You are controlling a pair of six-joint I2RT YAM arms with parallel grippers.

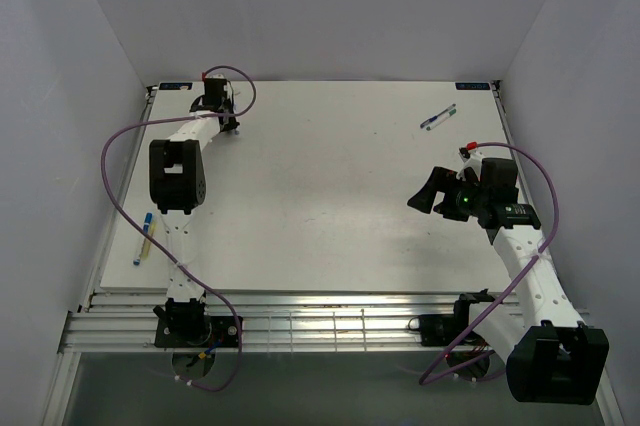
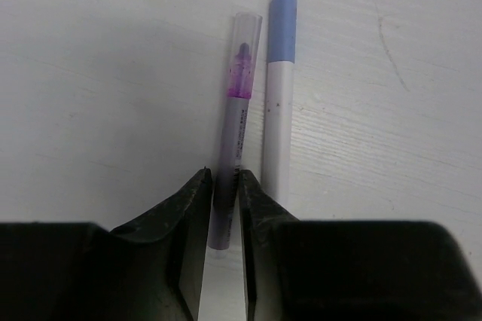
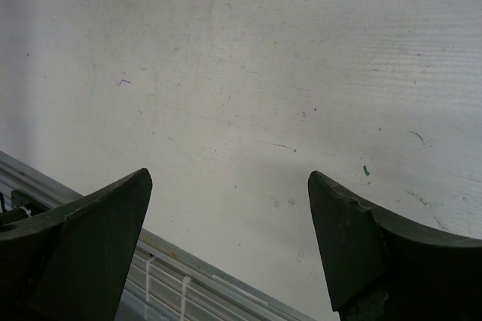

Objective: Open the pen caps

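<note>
In the left wrist view my left gripper (image 2: 224, 174) is shut on the grey rear barrel of a purple pen (image 2: 237, 110) at the table surface. The pen has a clear cap (image 2: 246, 38) over its purple tip. A white pen (image 2: 277, 132) with a blue cap (image 2: 282, 27) lies just right of it, parallel to it. In the top view my left gripper (image 1: 214, 96) is at the far left corner and hides both pens. My right gripper (image 1: 426, 194) is open and empty over the right side of the table; its wrist view (image 3: 230, 185) shows bare table.
Two pens, one green and one blue (image 1: 438, 118), lie at the far right. Two more pens, blue and yellow ends (image 1: 145, 236), lie by the left edge. A metal rail (image 3: 196, 276) runs along the table's near edge. White walls enclose the table.
</note>
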